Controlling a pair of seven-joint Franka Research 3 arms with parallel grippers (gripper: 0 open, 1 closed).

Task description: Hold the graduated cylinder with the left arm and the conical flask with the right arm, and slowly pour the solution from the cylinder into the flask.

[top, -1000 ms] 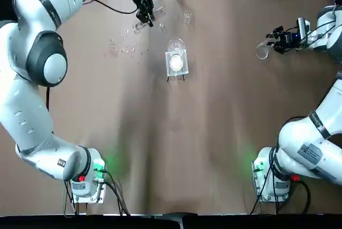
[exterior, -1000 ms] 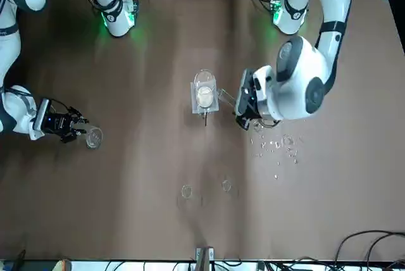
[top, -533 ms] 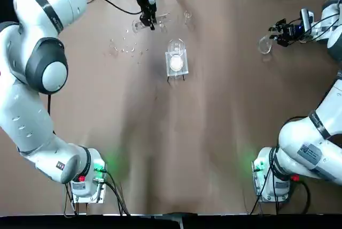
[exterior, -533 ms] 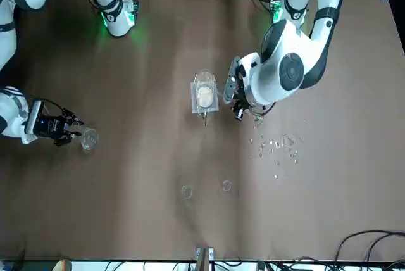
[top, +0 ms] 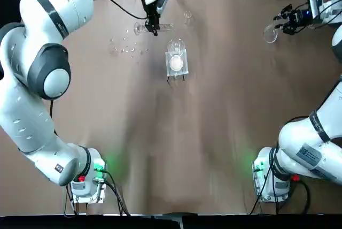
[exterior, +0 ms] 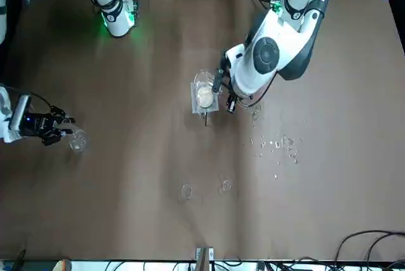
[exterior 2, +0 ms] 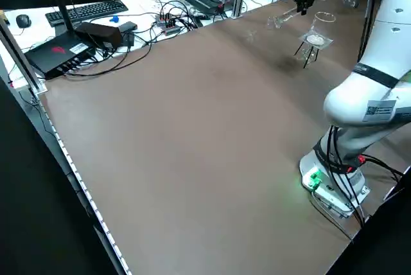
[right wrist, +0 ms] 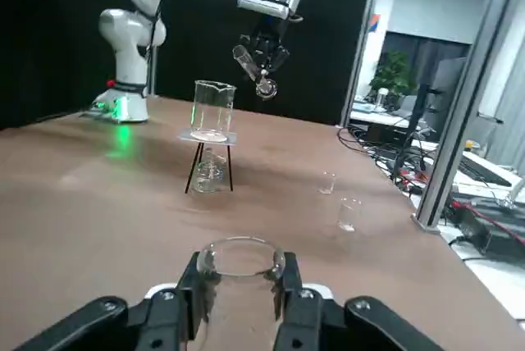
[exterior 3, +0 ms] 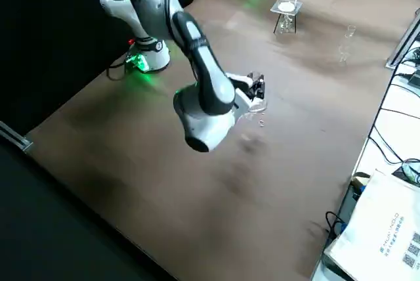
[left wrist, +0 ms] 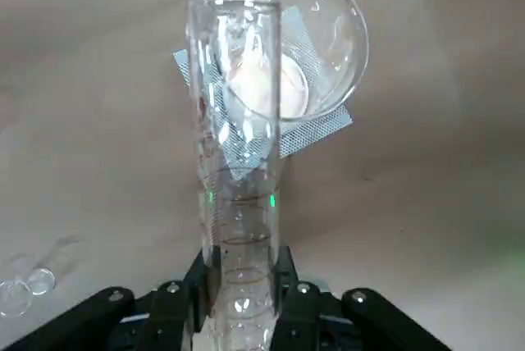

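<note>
My left gripper (top: 153, 25) is shut on the graduated cylinder (top: 163, 26), a thin clear glass tube held tilted over the far middle of the table. In the left wrist view the graduated cylinder (left wrist: 238, 195) stands between the fingers, its open mouth above the beaker. The front view shows the left gripper (exterior: 228, 97) just beside that beaker. At the far right corner my right gripper (top: 286, 24) is shut on the neck of the clear conical flask (top: 271, 33). The conical flask (right wrist: 240, 273) sits between the pads in the right wrist view, and the right gripper (exterior: 54, 133) is far from the cylinder.
A clear beaker (top: 176, 58) with a white disc stands on a small wire tripod mid-table, under the cylinder's mouth. Two small glass vials (exterior: 186, 192) stand near the far edge. Scattered glass bits (top: 125, 47) lie to the left of the beaker. Cables and metal posts line the far edge.
My left gripper has carried the cylinder rightward toward the beaker and turned it. My right gripper has moved with the flask farther away and to the right.
</note>
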